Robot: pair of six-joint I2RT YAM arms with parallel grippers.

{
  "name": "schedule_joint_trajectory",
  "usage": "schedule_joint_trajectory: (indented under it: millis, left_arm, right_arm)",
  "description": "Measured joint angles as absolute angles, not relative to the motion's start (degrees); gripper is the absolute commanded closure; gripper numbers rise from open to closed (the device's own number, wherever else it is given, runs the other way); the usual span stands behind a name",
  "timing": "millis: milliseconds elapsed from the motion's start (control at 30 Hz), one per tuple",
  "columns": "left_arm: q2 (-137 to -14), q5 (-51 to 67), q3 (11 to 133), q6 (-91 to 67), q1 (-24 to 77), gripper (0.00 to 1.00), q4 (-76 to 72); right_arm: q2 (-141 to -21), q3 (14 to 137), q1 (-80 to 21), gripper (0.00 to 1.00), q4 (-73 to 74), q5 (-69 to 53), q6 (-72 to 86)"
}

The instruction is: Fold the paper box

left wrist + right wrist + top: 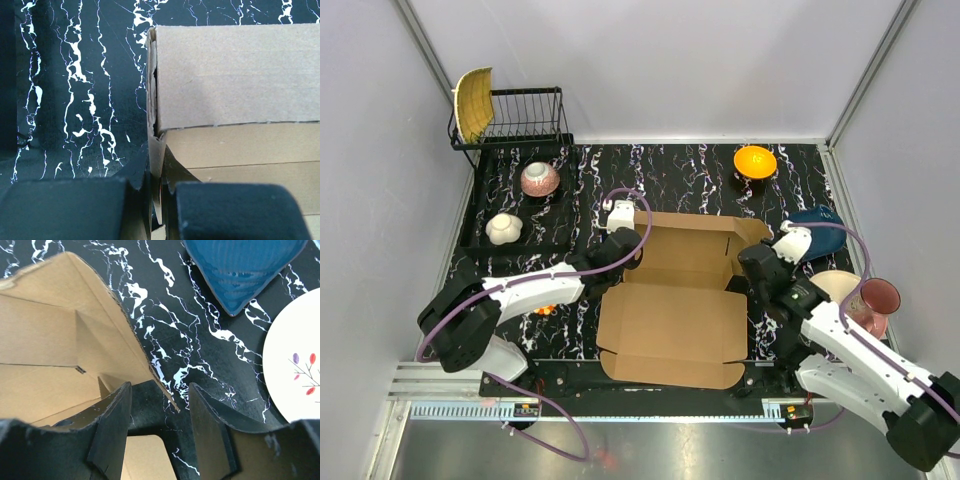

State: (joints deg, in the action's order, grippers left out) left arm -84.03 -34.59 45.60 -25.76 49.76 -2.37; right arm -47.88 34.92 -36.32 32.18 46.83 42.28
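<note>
The paper box (675, 310), plain brown cardboard, lies open in the middle of the black marbled mat, with its wide front panel flat toward me and its far walls raised. My left gripper (620, 243) is at the box's left wall. In the left wrist view that gripper (157, 162) is shut on the thin upright side flap (152, 90). At the right wall, my right gripper (760, 262) stands open. In the right wrist view its fingers (112, 425) straddle the lower edge of the raised right flap (107, 305) without pinching it.
A blue dish (823, 225), a white plate (838, 284) and a maroon cup (880, 297) sit just right of the right arm. An orange bowl (755, 160) is at the back. A black tray (480, 215) at the left holds two bowls, behind it a wire rack (525, 115).
</note>
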Motion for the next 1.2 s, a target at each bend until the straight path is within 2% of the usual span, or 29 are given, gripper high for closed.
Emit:
schedule_joint_trajectory:
  millis: [100, 200, 233, 367, 667, 767, 867, 1200]
  left_arm:
    - [-83.94, -34.59, 45.6, -25.76, 49.76, 1.0, -2.2]
    - [-83.94, -34.59, 45.6, -25.76, 49.76, 1.0, -2.15]
    - [-83.94, -34.59, 45.6, -25.76, 49.76, 1.0, -2.15]
    - [-84.03, -34.5, 46.35, -25.54, 49.74, 1.0, -0.86]
    - [-87.24, -33.12, 51.81, -24.12, 47.88, 1.0, 4.43]
    - [-89.06, -32.14, 54.15, -22.85, 46.78, 1.0, 5.61]
    - [-90.45, -30.59, 56.12, -21.69, 45.3, 1.0, 6.55]
    - [-91.46, -28.6, 57.6, -20.16, 42.72, 1.0, 7.38]
  right_arm:
    - [-49.69, 33.28, -34.57, 0.46, 29.74, 45.82, 42.3]
    - [-51.24, 32.97, -32.18, 0.59, 27.11, 44.64, 41.8]
    - [-51.46, 32.95, -31.64, 0.66, 26.33, 44.18, 41.52]
    - [-51.79, 32.86, -29.95, 0.77, 22.59, 42.06, 40.12]
    - [-52.47, 32.18, -29.1, 0.79, 18.2, 39.53, 37.85]
    - [-52.73, 32.16, -28.67, 0.87, 17.39, 39.31, 37.12]
    - [-53.21, 32.14, -28.25, 0.99, 16.75, 38.37, 36.14]
    - [-47.77, 30.0, -28.03, 1.0, 14.87, 30.98, 33.19]
